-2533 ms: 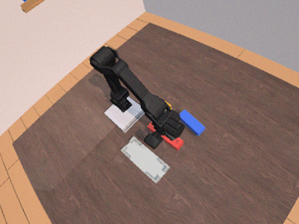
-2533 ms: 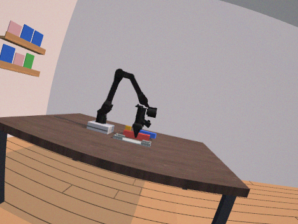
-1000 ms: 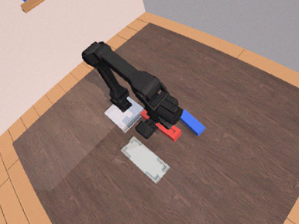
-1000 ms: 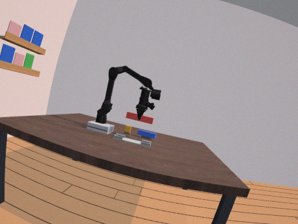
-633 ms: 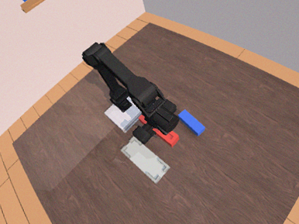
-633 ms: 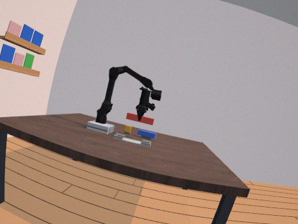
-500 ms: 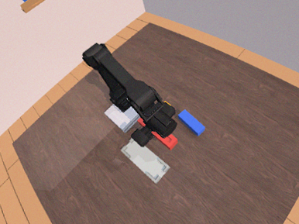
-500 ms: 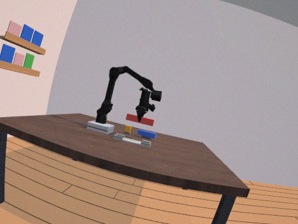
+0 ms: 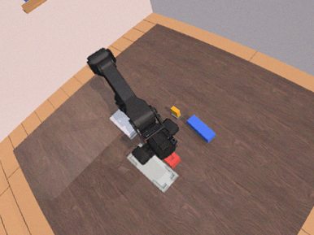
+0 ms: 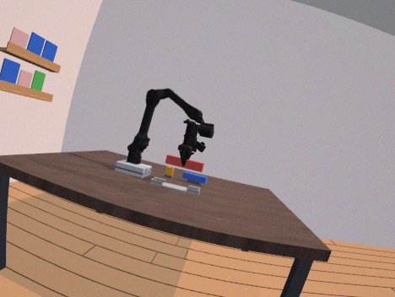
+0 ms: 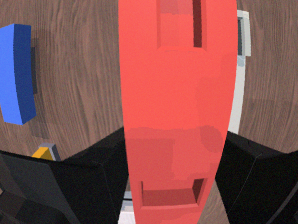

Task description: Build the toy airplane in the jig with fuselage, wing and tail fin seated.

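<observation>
My gripper (image 10: 184,163) (image 11: 168,130) is shut on the red fuselage (image 9: 172,160) (image 10: 195,165) (image 11: 175,95), across its width. The fuselage is level, raised above the table, its two sockets facing up in the wrist view. In the top view the arm hides the fingers and most of the fuselage. The pale grey jig (image 9: 153,170) (image 10: 175,186) (image 11: 239,100) lies beside and below the fuselage, its cradle empty. The blue wing (image 9: 201,128) (image 10: 194,177) (image 11: 23,75) lies on the table on the other side. The small orange tail fin (image 9: 175,111) (image 10: 169,170) (image 11: 42,152) stands near it.
The arm's light grey base block (image 9: 120,121) (image 10: 132,170) sits on the dark wooden table (image 9: 257,141) (image 10: 253,211), behind the jig. Wall shelves with coloured blocks are far off in the exterior view.
</observation>
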Controlling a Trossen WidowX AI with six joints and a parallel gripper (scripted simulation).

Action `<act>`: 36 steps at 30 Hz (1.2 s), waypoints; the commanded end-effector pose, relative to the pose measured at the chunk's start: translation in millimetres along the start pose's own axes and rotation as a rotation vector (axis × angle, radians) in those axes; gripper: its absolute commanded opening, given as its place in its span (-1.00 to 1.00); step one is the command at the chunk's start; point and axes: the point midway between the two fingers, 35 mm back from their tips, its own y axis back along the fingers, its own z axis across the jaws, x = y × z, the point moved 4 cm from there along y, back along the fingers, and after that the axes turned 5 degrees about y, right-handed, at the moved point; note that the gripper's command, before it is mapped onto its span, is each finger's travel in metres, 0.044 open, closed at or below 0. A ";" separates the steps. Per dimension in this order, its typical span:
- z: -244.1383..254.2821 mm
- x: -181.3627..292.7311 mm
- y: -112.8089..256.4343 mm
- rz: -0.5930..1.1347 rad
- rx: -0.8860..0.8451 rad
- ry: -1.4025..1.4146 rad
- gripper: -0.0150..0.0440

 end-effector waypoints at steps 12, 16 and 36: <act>-43.7 4.1 -21.2 0.008 0.006 0.015 -0.49; -55.2 6.1 -26.8 0.008 0.005 0.019 -0.49; -70.8 9.8 -34.3 0.009 0.005 0.024 0.17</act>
